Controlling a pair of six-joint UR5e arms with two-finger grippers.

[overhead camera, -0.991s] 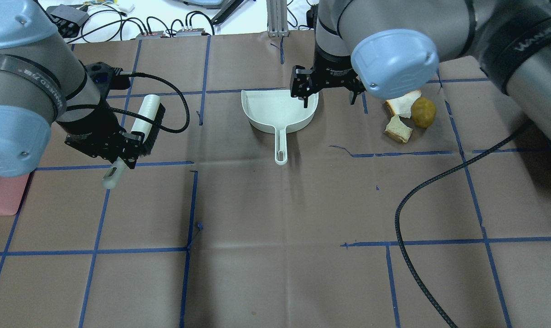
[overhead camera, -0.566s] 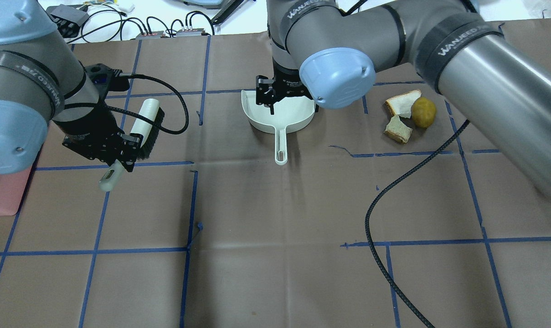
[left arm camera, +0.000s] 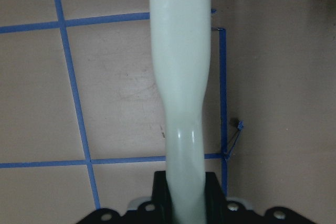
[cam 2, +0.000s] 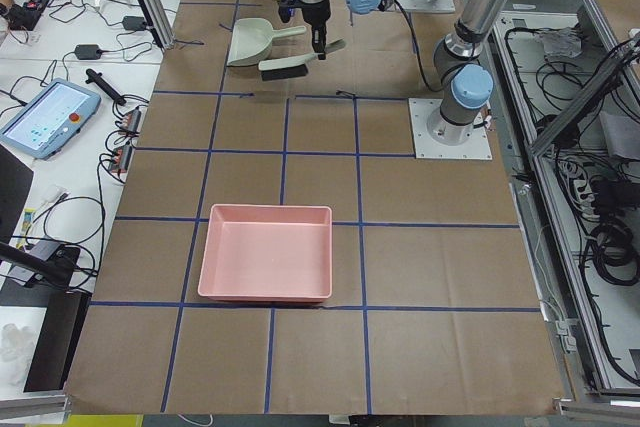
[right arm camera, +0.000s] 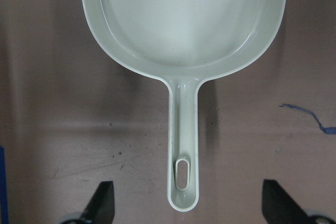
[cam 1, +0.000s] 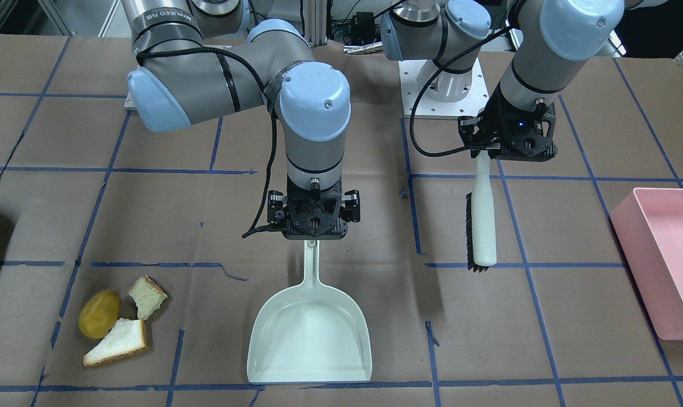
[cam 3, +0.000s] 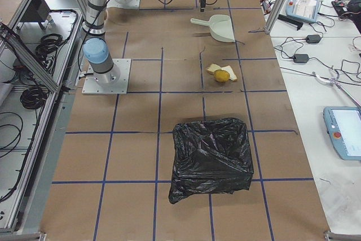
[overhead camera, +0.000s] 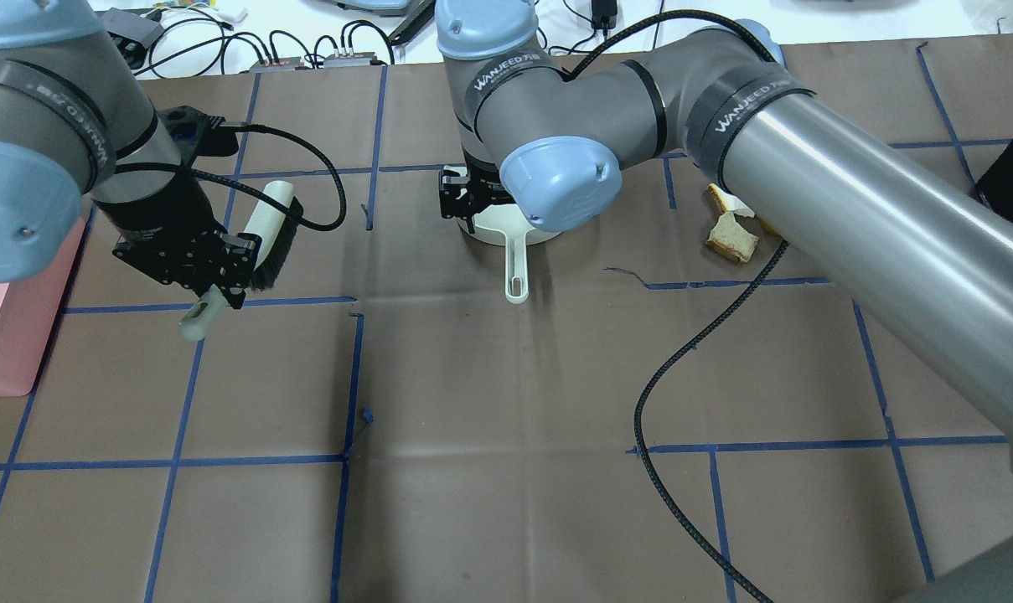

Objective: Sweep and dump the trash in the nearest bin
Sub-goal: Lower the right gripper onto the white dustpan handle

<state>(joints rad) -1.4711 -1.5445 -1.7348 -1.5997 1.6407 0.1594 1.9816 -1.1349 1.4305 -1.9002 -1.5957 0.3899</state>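
The left claw (overhead camera: 225,280) is clamped on the brush (overhead camera: 267,216), off to the side. At centre, the right claw (right arm camera: 188,208) hangs with fingers spread either side of the dustpan (cam 1: 310,333) handle, whose long axis points straight back at it. The trash (overhead camera: 732,239) lies on the counter (overhead camera: 506,469) further right, apart from the pan.

A robotics lab: in the exterior left view a tape-gridded table (cam 2: 440,277) carries a bolted arm base (cam 2: 452,127), with a teach pendant (cam 2: 48,119) at nine o'clock and cable bundles (cam 2: 605,242) at three o'clock.
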